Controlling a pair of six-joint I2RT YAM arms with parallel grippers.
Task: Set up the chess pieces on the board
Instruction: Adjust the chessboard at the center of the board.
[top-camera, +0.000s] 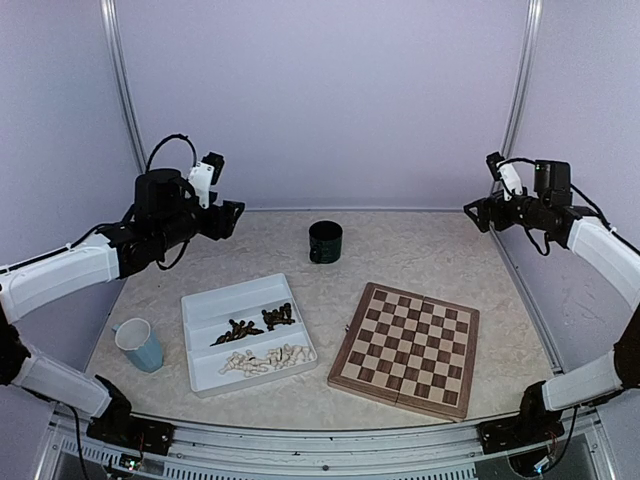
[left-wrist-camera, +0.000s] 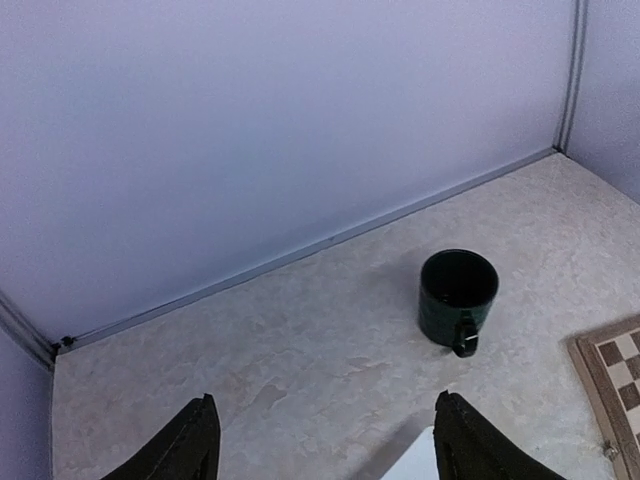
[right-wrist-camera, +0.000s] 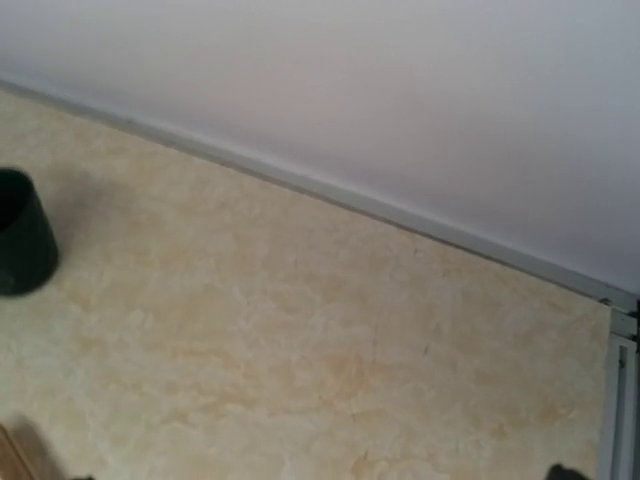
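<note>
Marbled table (top-camera: 420, 250): board (top-camera: 405, 334), white tray (top-camera: 225, 300), dark mug (top-camera: 325, 242), blue cup (top-camera: 139, 344).

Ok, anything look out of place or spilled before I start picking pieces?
Nothing spilled or damaged. The square wooden chessboard sits bare and skewed to the near edge of the table. Tiny dark brown chess pieces lie jumbled in the middle compartment of the white divided tray, cream ones in the nearest.
</note>
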